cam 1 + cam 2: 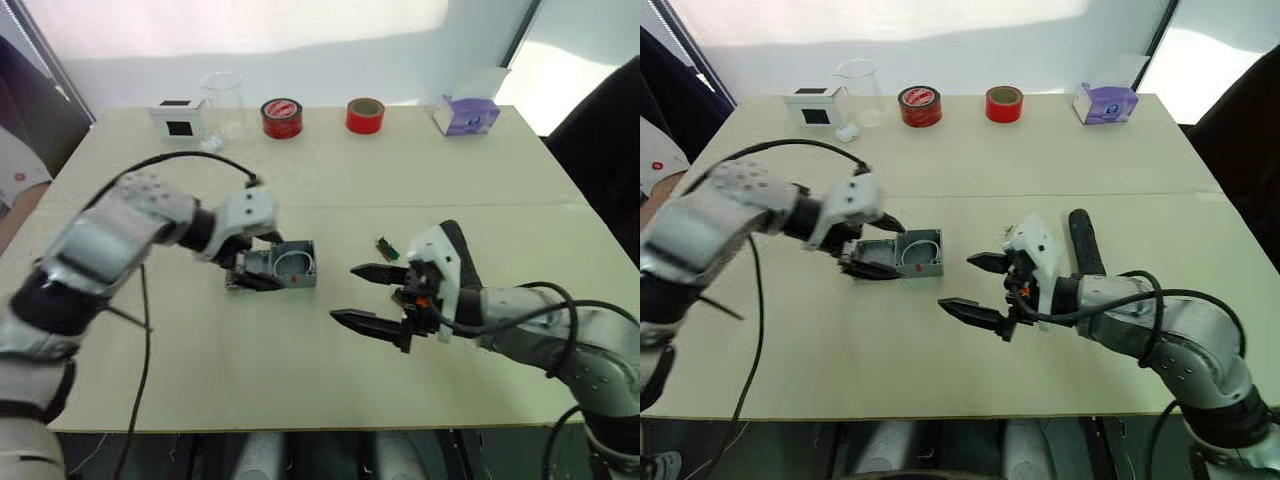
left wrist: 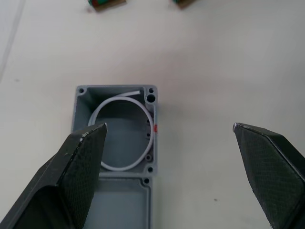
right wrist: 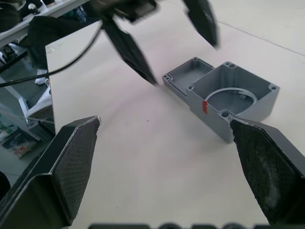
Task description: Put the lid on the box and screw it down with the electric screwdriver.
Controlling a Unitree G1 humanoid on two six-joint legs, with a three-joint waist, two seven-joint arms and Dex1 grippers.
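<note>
Black electric screwdriver (image 1: pixel 1081 240) lies lengthwise toward table's far edge; both pincers, left (image 1: pixel 878 246) and right (image 1: pixel 976 289), wide open, empty.

Head stereo pair looking forward and down over the desk (image 1: pixel 330 390). Wrist views sitting close and low, both sharing the box (image 2: pixel 116 129) and the lid (image 3: pixel 183 76) touching it.

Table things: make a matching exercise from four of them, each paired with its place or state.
1. box
2. lid
3. screwdriver
4. tissue box

A. purple, at the far right corner
B. flat against the box, inner side up
C. open on top, with a white ring inside
D. black, lying on its side

Pairs: 1-C, 2-B, 3-D, 4-A
</note>
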